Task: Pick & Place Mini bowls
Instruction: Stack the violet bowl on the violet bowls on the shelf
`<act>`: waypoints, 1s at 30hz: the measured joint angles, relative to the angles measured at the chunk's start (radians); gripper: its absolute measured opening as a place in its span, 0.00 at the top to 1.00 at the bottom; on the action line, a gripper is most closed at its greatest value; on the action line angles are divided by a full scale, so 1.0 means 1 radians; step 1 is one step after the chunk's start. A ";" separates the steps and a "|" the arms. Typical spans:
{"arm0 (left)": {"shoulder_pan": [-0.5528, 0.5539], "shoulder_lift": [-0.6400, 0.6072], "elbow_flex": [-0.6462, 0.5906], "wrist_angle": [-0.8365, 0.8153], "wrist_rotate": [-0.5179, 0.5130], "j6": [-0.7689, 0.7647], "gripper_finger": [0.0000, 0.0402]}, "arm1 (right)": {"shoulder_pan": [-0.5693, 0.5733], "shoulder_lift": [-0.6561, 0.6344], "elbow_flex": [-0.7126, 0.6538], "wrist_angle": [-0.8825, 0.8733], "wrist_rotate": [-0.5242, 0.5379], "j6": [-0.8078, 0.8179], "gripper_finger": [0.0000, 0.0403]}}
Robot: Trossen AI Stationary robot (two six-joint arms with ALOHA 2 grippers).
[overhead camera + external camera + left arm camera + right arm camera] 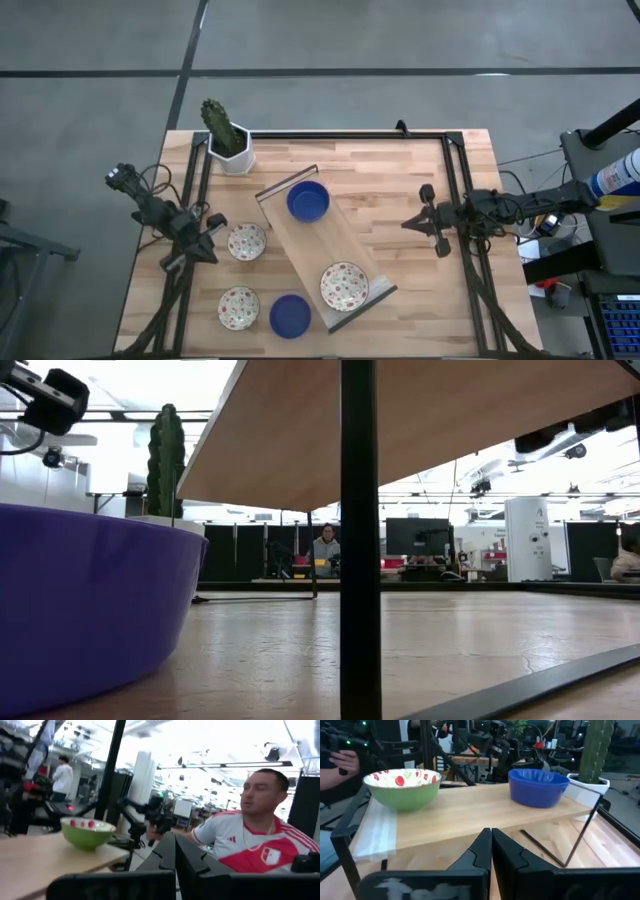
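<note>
A raised wooden shelf (320, 245) stands slantwise on the table. It carries two stacked blue bowls (308, 201) (538, 785) and a floral bowl (344, 286) (402, 787) that is green outside. Two floral bowls (246, 241) (238, 307) and a blue bowl (290, 316) (90, 610) rest on the tabletop. My left gripper (212, 250) (175, 847) is shut and hovers at the table's left, just left of the upper floral bowl. My right gripper (407, 224) (491, 837) is shut, right of the shelf, pointing at it.
A cactus in a white pot (228, 140) (590, 780) stands at the far left corner. A black frame (452, 180) rims the table, and a black post (360, 540) holds the shelf up. A person in a white-and-red shirt (250, 835) sits beyond the table. Bare wood lies between the shelf and the right gripper.
</note>
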 joint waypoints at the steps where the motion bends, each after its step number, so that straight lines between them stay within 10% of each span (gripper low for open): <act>1: 0.000 0.000 0.000 0.008 -0.012 0.012 1.00 | 0.000 -0.016 -0.012 -0.001 0.005 0.000 0.98; 16: 0.001 0.066 0.022 0.079 -0.331 -0.088 1.00 | 0.001 -0.173 -0.088 -0.076 0.102 0.051 0.98; 30: -0.002 0.553 0.295 -0.031 -0.434 -0.069 0.81 | 0.001 -0.175 -0.088 -0.078 0.102 -0.046 0.98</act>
